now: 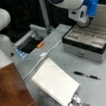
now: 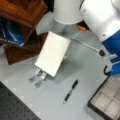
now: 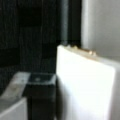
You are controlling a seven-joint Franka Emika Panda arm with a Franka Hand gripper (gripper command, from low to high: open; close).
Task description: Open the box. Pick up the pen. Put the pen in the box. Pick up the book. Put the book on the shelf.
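Box lid is up, beige compartments exposed, at the desk edge on a front view's right. My arm reaches over the box's back; claw well above the lining, near the raised lid. Cannot tell whether its jaws are apart. Pen lies on the desk in front of the box. Book rests tilted on a metal stand, beside the shelf.
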